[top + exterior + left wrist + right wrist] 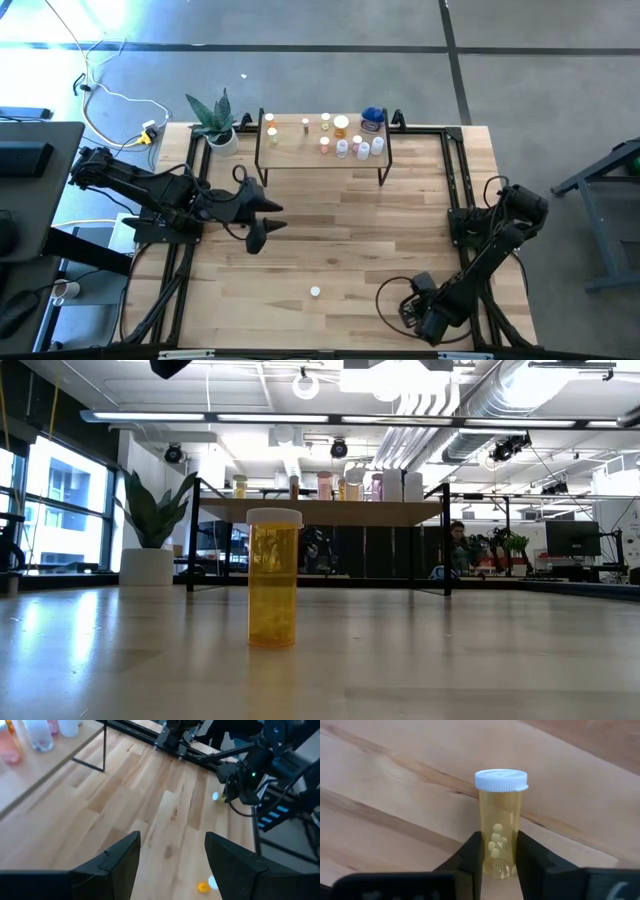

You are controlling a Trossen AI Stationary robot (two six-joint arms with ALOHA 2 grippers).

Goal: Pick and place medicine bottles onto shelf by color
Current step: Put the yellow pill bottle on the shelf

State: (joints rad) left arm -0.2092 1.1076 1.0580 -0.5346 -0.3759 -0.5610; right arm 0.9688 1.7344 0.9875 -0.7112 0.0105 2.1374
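**A:** From above, where is everything?

**B:** The left gripper (270, 226) hangs over the middle-left of the table (340, 250), near the front of the shelf (300, 150), with its fingers spread wide and nothing between them. The right gripper (410, 303) sits low at the table's near right corner. A yellow bottle (315, 292) with a white cap stands alone on the near part of the table, well apart from both grippers. The other bottles (345, 138), except one in the right gripper, are gathered on the shelf, and the plant (215, 120) is by its left end.

**A:** And at table height?

**B:** The yellow bottle (273, 585) stands upright on the table with nothing touching it. The shelf (320, 512) is behind it, carrying its row of bottles.

**A:** The left wrist camera?

**B:** Its two fingers (120, 865) are set wide over bare wood. The yellow bottle (204, 885) shows small just past one of them.

**A:** The right wrist camera?

**B:** Its fingers (470, 865) are drawn in to a narrow gap. Another yellow bottle is held in that gap, upright, with pills inside. The overhead and table-height cameras show the first one standing free, while the fingers are closed on this one.
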